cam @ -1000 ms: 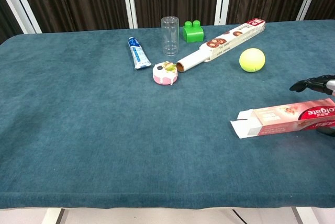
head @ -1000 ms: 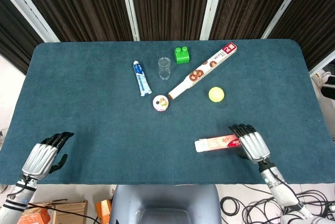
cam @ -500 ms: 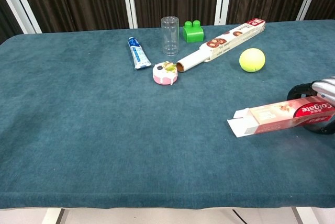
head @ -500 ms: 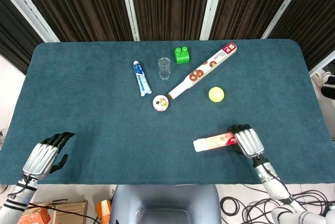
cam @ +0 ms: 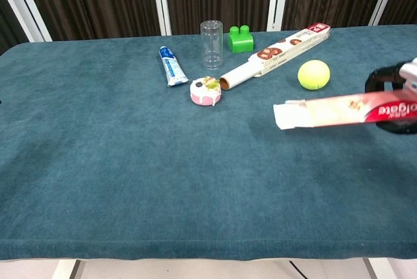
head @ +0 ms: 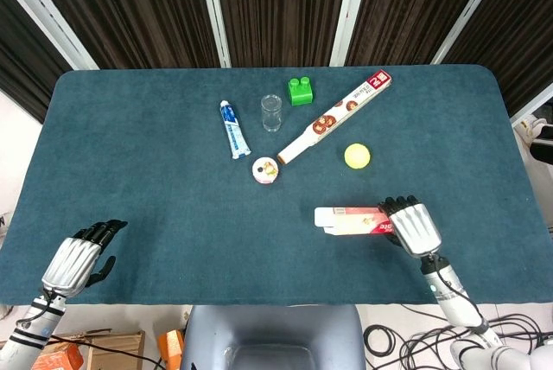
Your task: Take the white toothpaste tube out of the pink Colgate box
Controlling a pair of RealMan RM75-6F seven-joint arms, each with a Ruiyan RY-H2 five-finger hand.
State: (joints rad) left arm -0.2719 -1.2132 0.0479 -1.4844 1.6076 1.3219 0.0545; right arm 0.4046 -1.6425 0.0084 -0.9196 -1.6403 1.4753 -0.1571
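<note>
My right hand (head: pixel 413 225) (cam: pixel 399 90) grips the right end of the pink Colgate box (head: pixel 350 220) (cam: pixel 345 109) and holds it lifted above the cloth, lying level, with its open flap pointing left. No white tube shows at the box's mouth. A white and blue toothpaste tube (head: pixel 233 130) (cam: pixel 172 66) lies on the table at the back left. My left hand (head: pixel 78 259) hovers at the near left edge with fingers open and nothing in it; only the head view shows it.
A clear glass (head: pixel 271 112), a green block (head: pixel 300 91), a long foil-wrap box (head: pixel 335 117), a yellow ball (head: pixel 357 156) and a small pink and white toy cake sit at the back middle of the blue-clothed table (head: pixel 173 206).
My right hand closed on the pink box's right end and lifted it off the table, carrying it slightly left and away. The left hand barely moved.
</note>
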